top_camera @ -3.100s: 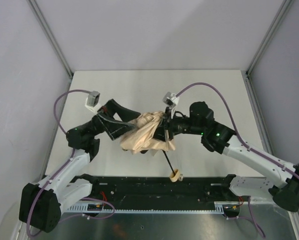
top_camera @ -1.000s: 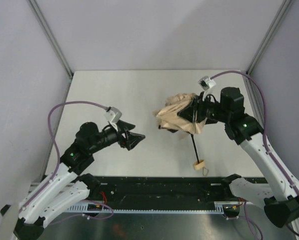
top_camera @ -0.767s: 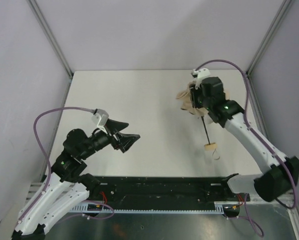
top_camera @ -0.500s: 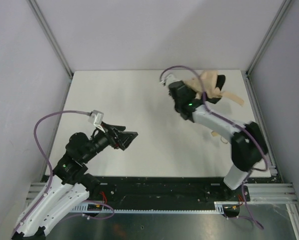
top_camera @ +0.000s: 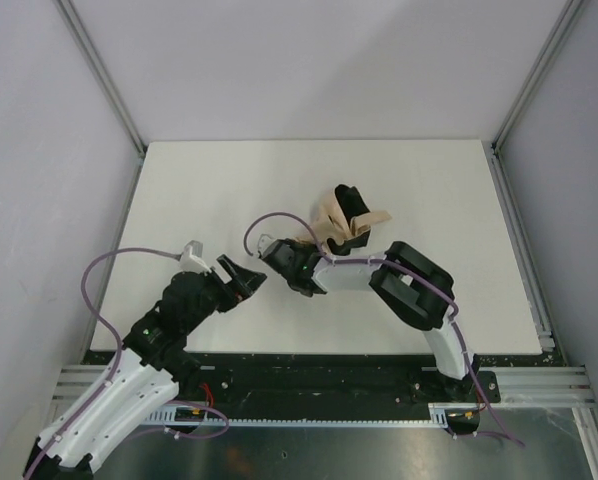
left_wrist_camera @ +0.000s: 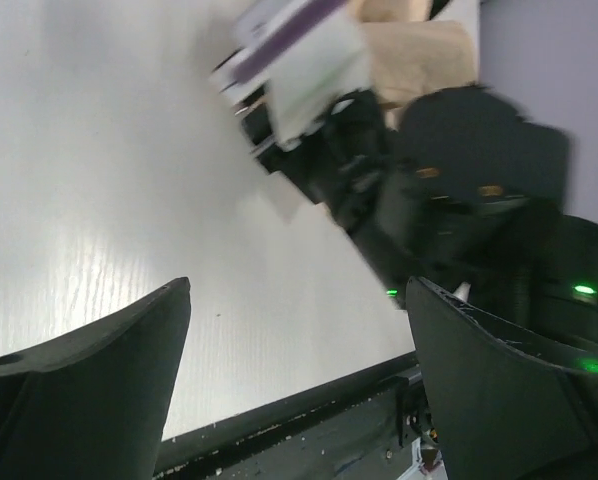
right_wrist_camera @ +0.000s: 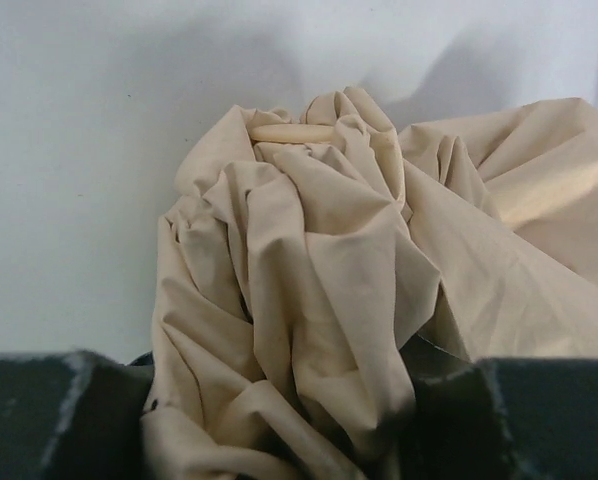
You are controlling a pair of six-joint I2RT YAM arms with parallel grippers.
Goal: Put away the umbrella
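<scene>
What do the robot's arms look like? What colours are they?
The left arm and the right arm match: smooth white tubes joined by chunky black joints, each with a tiny green light. A thin purple cable loops off each arm to a small pale camera box. The left gripper is black, with two dark wedge-shaped fingers.

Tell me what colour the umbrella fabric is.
The umbrella is beige on one side and black on the other; right wrist view shows the beige best.

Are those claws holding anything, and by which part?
The right gripper grips the beige and black fabric folding umbrella by its bunched canopy; the left gripper holds nothing.
</scene>
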